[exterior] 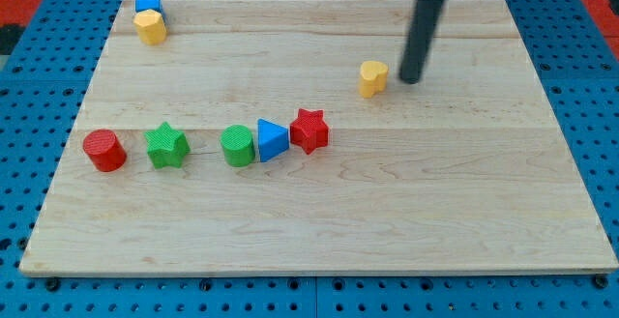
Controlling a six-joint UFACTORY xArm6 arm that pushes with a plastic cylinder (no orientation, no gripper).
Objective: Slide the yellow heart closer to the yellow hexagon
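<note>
The yellow heart [373,77] lies on the wooden board [319,212], right of centre in the upper half. The yellow hexagon [150,27] sits near the board's top left corner, just below and touching a blue block [148,5]. My tip [410,78] is down at the board just to the right of the yellow heart, a small gap away from it. The rod rises from there toward the view's top.
A row of blocks lies across the board's middle left: a red cylinder [104,151], a green star [166,146], a green cylinder [237,146], a blue triangle [272,140] and a red star [309,130]. A blue pegboard surrounds the board.
</note>
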